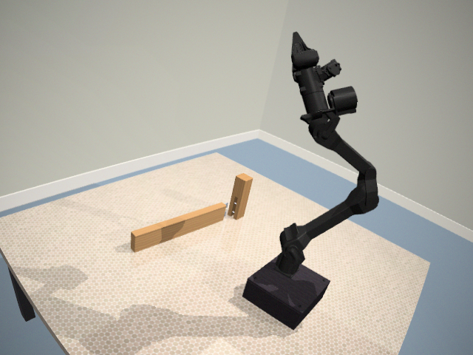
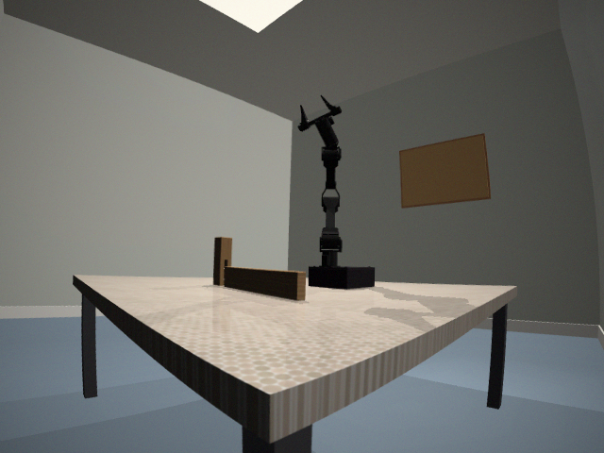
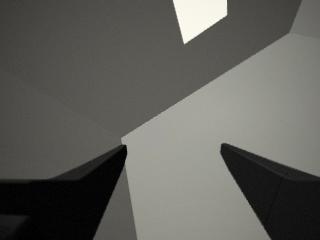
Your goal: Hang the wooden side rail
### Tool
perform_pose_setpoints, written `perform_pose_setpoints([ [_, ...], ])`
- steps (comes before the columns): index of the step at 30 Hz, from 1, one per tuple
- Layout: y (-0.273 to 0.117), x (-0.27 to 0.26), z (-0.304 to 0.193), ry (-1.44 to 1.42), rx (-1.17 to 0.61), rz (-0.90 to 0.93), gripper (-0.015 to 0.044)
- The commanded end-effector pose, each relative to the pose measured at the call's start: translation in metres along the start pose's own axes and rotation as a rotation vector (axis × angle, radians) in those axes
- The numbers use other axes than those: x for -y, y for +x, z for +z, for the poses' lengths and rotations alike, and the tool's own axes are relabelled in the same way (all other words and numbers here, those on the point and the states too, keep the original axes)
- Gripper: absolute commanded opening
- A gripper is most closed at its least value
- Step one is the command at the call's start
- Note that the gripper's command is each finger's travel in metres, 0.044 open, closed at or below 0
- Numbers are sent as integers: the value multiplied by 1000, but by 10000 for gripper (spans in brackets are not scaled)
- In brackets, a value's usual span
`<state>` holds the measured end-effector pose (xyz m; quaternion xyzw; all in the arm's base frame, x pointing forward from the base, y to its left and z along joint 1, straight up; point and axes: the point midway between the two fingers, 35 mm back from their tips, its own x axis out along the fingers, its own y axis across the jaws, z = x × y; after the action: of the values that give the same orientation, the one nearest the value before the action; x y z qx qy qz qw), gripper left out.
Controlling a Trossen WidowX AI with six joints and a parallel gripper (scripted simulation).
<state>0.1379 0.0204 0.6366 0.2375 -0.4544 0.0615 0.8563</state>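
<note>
The wooden side rail [image 1: 179, 225] [image 2: 263, 282] lies along the table [image 1: 171, 282] [image 2: 205, 322], its long lower edge down. Steel hooks [image 1: 226, 209] show at its end facing the headboard post [image 1: 240, 188] [image 2: 226, 249]. The post stands upright. In the top view a small gap separates the rail's wood from the post, and two pins show in the post's slot; the hooks appear outside the slot. My gripper [image 1: 295, 34] [image 2: 311, 101] [image 3: 173, 148] is open and empty, high above the table, pointing upward and far from rail and post.
The arm's dark base block [image 1: 284, 292] [image 2: 327, 276] stands on the table, to the right of the rail and nearer the camera in the top view. A brown board [image 2: 444, 170] hangs on the wall. The wrist view shows only walls, ceiling and a bright ceiling panel [image 3: 202, 17].
</note>
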Motion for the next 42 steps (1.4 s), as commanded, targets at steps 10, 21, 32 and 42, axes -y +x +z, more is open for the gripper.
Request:
perform_pose_setpoints([
  [10, -13, 76, -173, -1297, -470, 118, 440],
  [21, -67, 188, -258, -2050, -921, 463, 440],
  [32, -164, 303, -293, -2429, -1369, 1175, 440],
  [42, -282, 376, -287, -2249, -1538, 2108, 440],
])
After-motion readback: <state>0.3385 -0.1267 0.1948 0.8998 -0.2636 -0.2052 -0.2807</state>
